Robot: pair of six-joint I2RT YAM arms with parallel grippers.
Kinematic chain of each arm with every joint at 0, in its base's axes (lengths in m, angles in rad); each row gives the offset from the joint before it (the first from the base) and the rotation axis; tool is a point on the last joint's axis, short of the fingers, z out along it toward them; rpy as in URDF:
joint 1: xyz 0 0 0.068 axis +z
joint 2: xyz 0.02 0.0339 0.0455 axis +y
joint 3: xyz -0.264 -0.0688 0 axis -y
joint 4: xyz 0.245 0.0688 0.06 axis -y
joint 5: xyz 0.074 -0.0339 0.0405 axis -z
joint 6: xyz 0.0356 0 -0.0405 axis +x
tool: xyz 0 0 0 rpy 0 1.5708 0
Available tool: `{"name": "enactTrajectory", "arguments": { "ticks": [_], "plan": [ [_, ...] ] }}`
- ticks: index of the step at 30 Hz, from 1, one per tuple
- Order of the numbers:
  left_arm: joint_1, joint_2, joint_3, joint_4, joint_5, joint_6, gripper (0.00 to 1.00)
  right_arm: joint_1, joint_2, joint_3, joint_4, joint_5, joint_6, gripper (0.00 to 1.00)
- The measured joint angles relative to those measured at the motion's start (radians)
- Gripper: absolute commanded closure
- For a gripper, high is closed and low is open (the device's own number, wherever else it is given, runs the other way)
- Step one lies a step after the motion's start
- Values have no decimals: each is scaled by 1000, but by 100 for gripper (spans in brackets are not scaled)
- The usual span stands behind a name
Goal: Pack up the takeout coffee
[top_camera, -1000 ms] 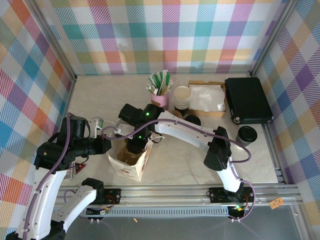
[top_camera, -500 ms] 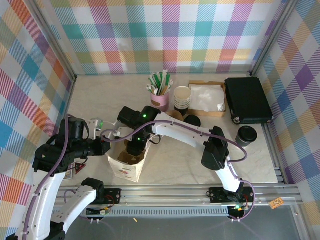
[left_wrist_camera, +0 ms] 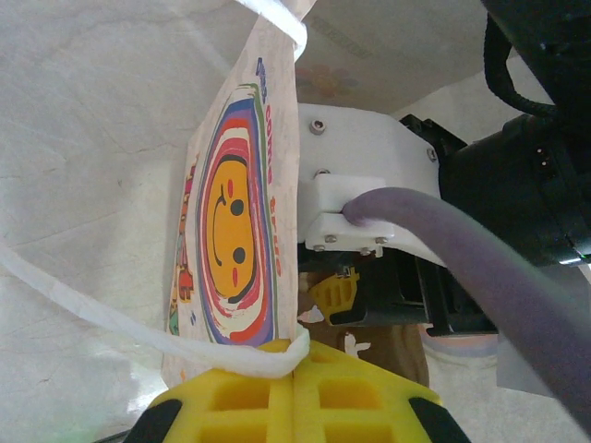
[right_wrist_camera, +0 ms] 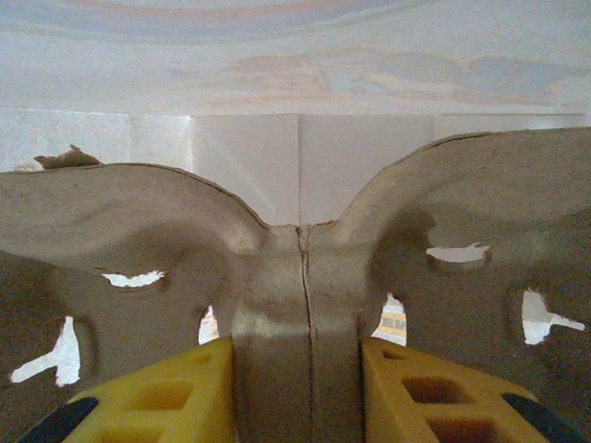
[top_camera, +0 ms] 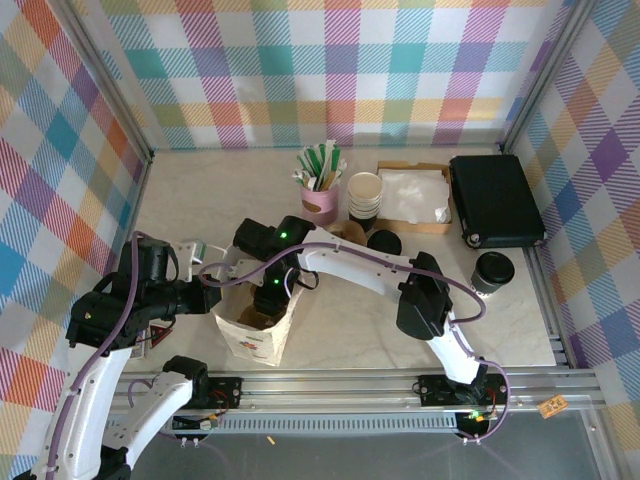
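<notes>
**Item:** takeout coffee (top_camera: 493, 268), a paper cup under a black lid.
**Location:** upright on the table, at 3 o'clock from the paper bag (top_camera: 252, 340) and well apart from it; near the black case (top_camera: 495, 198), at its 6 o'clock.
**Handling (judged):** light, with a thin wall that crushes easily and a slick lid that may pop off. Take it gently by the cup wall below the rim.
**Left gripper** (left_wrist_camera: 295, 369): pressed together on the bag rim.
**Right gripper** (right_wrist_camera: 300, 362): pinching the centre rib of the pulp cup carrier (right_wrist_camera: 120, 221).

Left arm (top_camera: 95, 335) bent, left tool (left_wrist_camera: 295, 362) pinched shut; right arm (top_camera: 350, 266) stretched leftward, right tool (right_wrist_camera: 300, 369) clamped, pointing down.
</notes>
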Motion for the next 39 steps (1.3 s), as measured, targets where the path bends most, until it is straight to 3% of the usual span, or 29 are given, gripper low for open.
{"name": "enactTrajectory", "arguments": {
  "ticks": [8, 23, 39],
  "plan": [
    [0, 2, -2, 6, 4, 4, 100, 2, 57, 111, -91, 3, 34, 61],
    [0, 5, -6, 18, 10, 11, 100, 11, 73, 86, -76, 27, 38, 54],
    [0, 11, -6, 7, 10, 32, 100, 12, 111, 31, -16, 30, 33, 54]
  ]
}}
